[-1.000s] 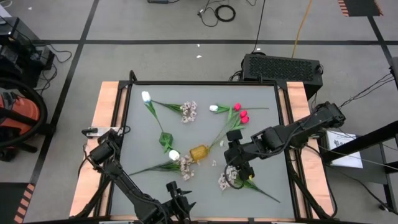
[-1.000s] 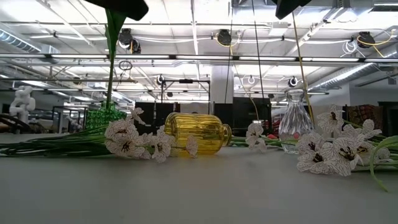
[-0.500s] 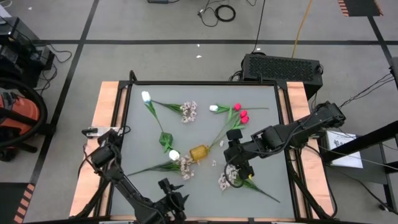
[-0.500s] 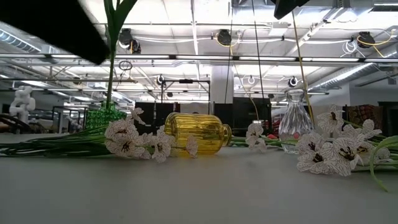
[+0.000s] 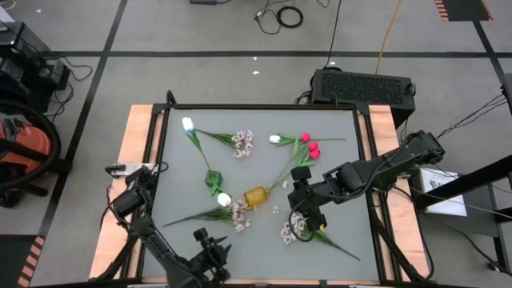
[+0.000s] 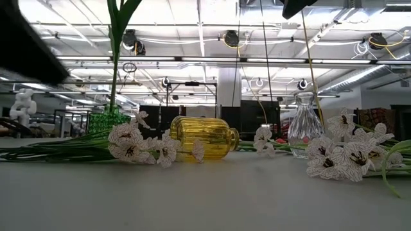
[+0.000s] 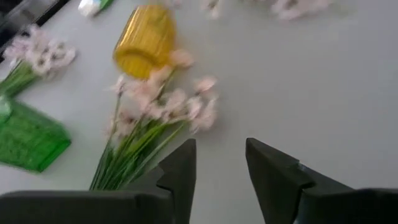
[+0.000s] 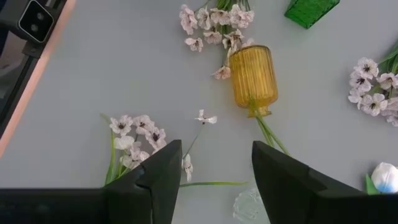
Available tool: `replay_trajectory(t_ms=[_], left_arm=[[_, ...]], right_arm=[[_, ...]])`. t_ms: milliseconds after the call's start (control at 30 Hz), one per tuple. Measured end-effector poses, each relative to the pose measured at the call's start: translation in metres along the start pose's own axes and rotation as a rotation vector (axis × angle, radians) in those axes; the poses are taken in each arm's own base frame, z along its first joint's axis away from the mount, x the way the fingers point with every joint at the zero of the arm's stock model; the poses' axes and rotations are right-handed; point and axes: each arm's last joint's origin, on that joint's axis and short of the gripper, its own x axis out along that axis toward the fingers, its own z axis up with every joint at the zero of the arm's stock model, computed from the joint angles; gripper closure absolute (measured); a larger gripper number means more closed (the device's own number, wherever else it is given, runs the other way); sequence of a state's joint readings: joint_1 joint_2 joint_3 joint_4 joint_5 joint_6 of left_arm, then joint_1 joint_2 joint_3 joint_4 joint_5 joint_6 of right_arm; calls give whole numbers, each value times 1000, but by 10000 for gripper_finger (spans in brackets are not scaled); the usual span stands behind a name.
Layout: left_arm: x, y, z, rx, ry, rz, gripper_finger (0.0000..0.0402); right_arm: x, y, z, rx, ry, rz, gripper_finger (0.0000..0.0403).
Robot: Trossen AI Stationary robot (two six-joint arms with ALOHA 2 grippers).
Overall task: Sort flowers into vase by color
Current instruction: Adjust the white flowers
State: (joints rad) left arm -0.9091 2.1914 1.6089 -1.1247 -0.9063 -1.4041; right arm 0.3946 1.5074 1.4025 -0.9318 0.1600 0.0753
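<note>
A yellow vase (image 5: 256,194) lies on its side mid-table, with a green stem at its mouth (image 8: 268,129). A green vase (image 5: 214,182) holds a leaning white tulip (image 5: 188,124). A clear vase (image 6: 304,125) stands upright below my right gripper (image 8: 214,168), which hangs open and empty above it. Pink-red tulips (image 5: 310,146), other white tulips (image 5: 274,139) and sprays of pale blossoms (image 5: 238,214) lie flat on the table. My left gripper (image 7: 221,168) is open and empty near the table's near edge. It points at the spray (image 7: 168,102) beside the yellow vase (image 7: 144,40).
Another spray (image 8: 137,140) lies beside the clear vase under my right gripper, and a third (image 5: 242,142) lies toward the far left. Wooden rails (image 5: 132,160) border the grey table top. Bare table shows along the near edge (image 6: 205,199).
My left gripper has gone toward the table's left edge along the near side, sinking a little and tipping further down. The flowers and vases have kept their places.
</note>
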Motion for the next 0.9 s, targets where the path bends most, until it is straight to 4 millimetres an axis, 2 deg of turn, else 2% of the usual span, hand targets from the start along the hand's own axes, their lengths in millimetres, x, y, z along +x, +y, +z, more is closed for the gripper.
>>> replay_trajectory(t_ms=[167, 533, 900], left_arm=[[19, 11, -12, 0, 33, 71, 269], [33, 24, -7, 60, 60, 168, 269], [48, 33, -20, 79, 142, 200, 269]], right_arm=[[0, 0, 0, -1, 3, 0, 216], [0, 0, -1, -6, 6, 0, 216], [0, 0, -1, 5, 14, 2, 216]])
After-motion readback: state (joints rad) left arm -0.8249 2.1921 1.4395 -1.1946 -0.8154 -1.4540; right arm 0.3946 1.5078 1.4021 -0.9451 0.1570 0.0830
